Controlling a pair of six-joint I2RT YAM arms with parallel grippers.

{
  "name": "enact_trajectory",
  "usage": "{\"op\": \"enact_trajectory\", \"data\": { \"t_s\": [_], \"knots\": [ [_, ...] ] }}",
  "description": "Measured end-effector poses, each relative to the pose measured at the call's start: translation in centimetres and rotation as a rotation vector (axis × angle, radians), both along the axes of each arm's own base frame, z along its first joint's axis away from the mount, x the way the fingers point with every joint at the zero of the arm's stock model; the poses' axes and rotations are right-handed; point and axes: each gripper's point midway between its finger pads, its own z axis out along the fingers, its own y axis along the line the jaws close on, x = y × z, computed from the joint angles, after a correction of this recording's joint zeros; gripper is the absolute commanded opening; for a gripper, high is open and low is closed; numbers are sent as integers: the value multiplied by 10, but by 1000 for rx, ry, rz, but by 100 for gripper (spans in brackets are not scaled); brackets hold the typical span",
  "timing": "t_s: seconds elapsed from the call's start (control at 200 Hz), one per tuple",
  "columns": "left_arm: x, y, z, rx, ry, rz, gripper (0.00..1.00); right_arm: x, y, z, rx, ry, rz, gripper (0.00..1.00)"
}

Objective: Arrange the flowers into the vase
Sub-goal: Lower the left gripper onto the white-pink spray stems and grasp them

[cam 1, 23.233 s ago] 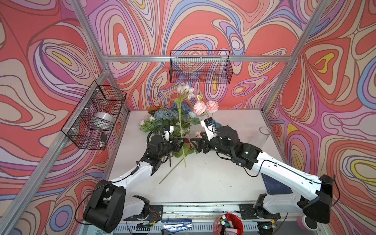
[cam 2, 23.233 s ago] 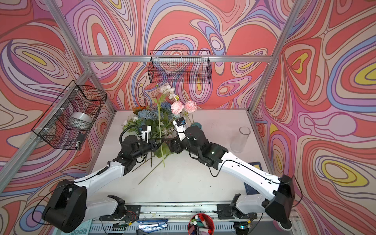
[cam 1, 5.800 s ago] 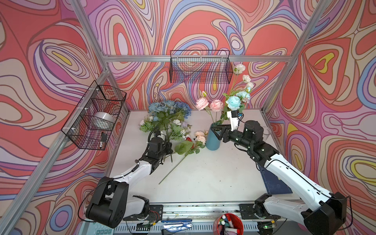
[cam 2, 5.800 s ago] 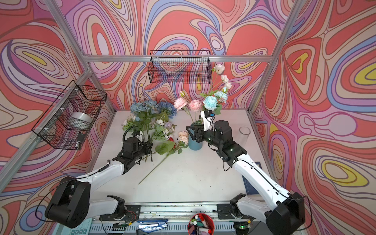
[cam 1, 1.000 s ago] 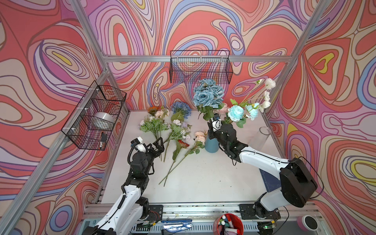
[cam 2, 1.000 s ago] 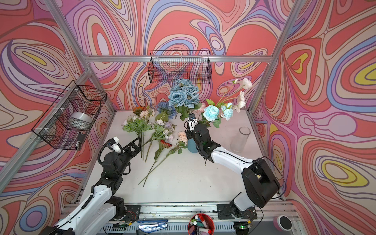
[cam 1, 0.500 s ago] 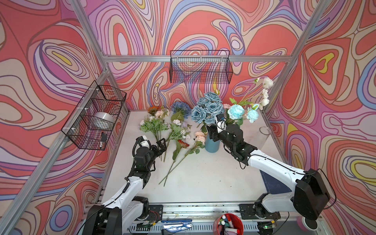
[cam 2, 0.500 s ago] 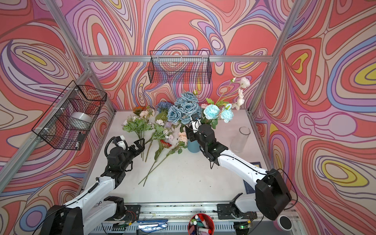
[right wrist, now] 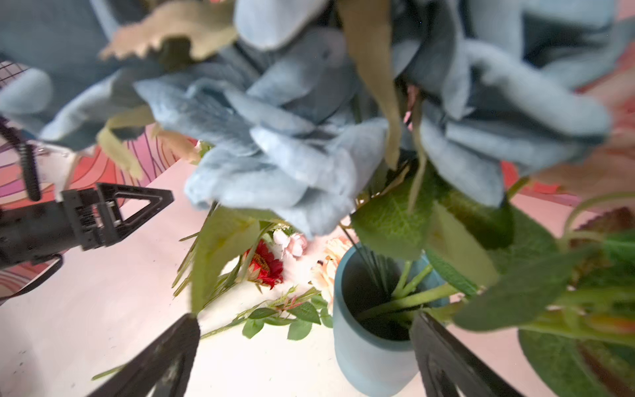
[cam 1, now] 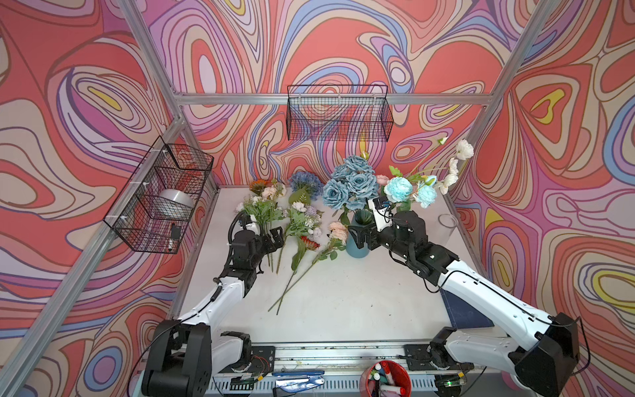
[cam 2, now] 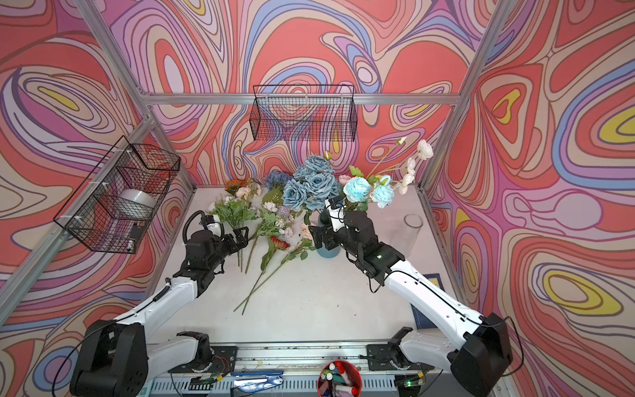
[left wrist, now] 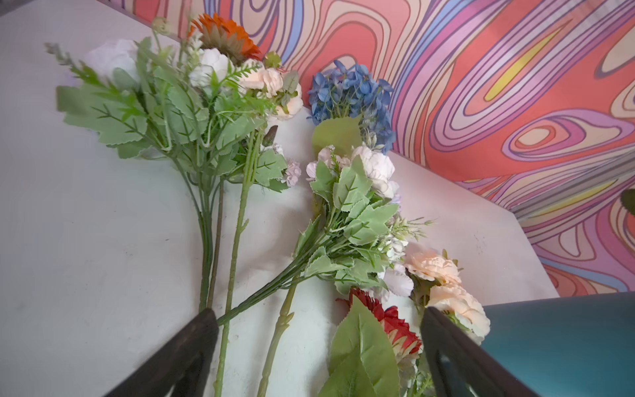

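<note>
A blue vase (cam 1: 357,245) (cam 2: 328,249) stands mid-table. It holds a bunch of teal-blue roses (cam 1: 350,182), pale blue blooms (cam 1: 398,189) and a long white-flowered stem (cam 1: 464,149). My right gripper (cam 1: 364,237) (right wrist: 305,319) is open beside the vase (right wrist: 371,350), holding nothing. More flowers lie on the table to the left: a leafy white and peach bunch (cam 1: 264,206), a blue hydrangea (cam 1: 304,180), a red daisy (cam 1: 309,243) and peach roses (cam 1: 336,228). Over their stems (left wrist: 237,240) hovers my left gripper (cam 1: 273,240) (left wrist: 319,314), open and holding nothing.
A wire basket (cam 1: 338,113) hangs on the back wall. Another basket (cam 1: 161,196) on the left wall holds a silver roll. A clear glass (cam 1: 446,227) stands at the right edge, with a dark mat (cam 1: 470,312) nearer the front. A red cup of markers (cam 1: 385,378) sits at the front rail.
My right gripper has opened and let go of the teal-blue roses, which have sunk into the vase. My left arm has reached forward over the stems lying on the table.
</note>
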Motion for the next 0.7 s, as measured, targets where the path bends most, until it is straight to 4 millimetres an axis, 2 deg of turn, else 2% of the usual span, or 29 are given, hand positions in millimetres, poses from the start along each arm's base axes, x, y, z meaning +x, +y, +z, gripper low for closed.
{"op": "enact_trajectory", "data": {
  "t_s": [0.045, 0.17, 0.421, 0.521, 0.701],
  "knots": [
    [8, -4, -4, 22, 20, -26, 74, -4, 2, -4, 10, 30, 12, 98],
    [27, -9, -16, 71, 70, -70, 75, -13, 5, -14, 41, 102, 37, 98],
    [58, -17, -65, 67, 229, -112, 84, -24, 7, -28, 83, 171, 50, 98],
    [64, -18, -81, 30, 277, -116, 85, -24, 8, -26, 93, 169, 51, 99],
    [61, -26, -103, -43, 350, -145, 84, -23, 9, -23, 103, 161, 52, 98]
  ]
}}
